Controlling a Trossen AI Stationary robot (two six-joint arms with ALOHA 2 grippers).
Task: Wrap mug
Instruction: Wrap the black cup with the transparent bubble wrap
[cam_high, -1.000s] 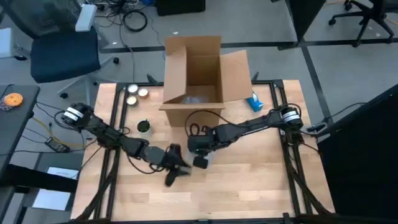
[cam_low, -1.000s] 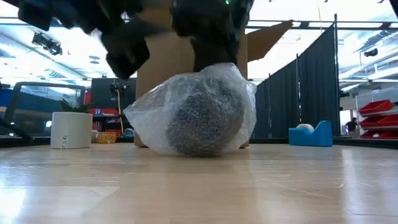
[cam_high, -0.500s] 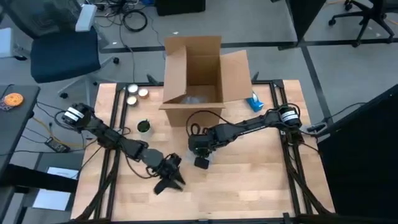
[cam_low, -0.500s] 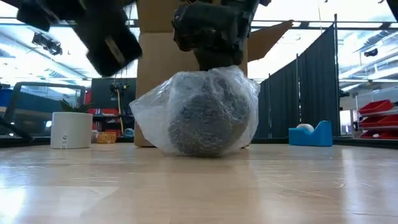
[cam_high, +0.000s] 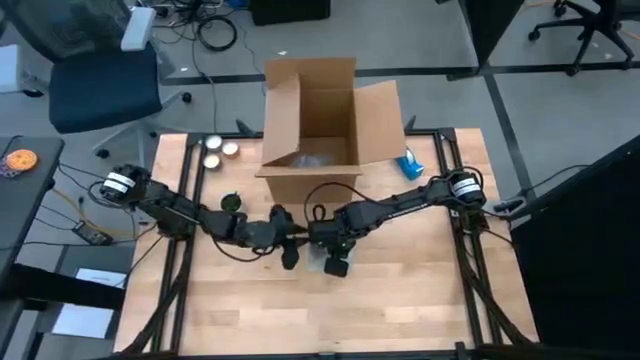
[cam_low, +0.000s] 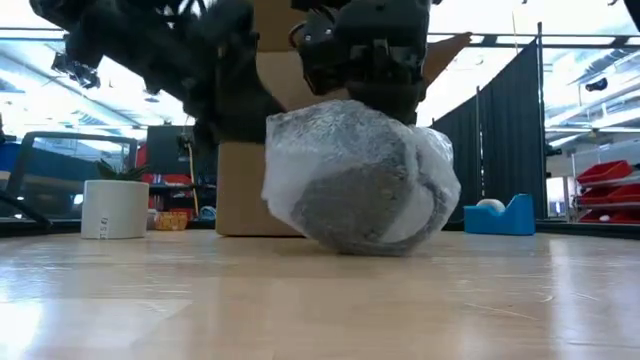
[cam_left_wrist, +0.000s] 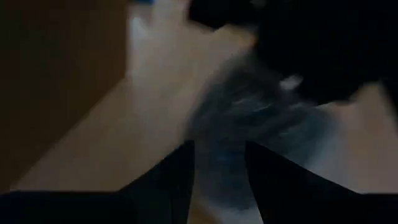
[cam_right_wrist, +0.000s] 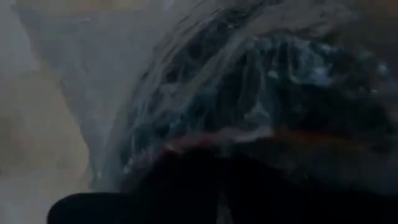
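The mug (cam_low: 355, 205), dark and bundled in clear bubble wrap (cam_low: 300, 160), rests on the wooden counter (cam_high: 400, 300) just in front of the open cardboard box (cam_high: 315, 120), near the counter's middle. In the low view the bundle sits tilted, with its wrap bulging toward the tape dispenser's side.

The right end effector (cam_high: 333, 250) is on top of the bundle, pressing down on it in front of the box; its wrist view is filled by the wrap (cam_right_wrist: 249, 81) and the dark mug beneath, and whether its fingers are parted or closed cannot be told.

The left end effector (cam_high: 288, 248) is just beside the bundle, on the side facing the small white pot (cam_low: 114, 208). Its two dark fingers (cam_left_wrist: 171, 186) stand apart with a gap between them, pointing at the wrapped mug (cam_left_wrist: 261, 137) and holding nothing.

A blue tape dispenser (cam_high: 409, 164) sits by the box's right flap, and two round tins (cam_high: 220, 147) lie to the box's left.
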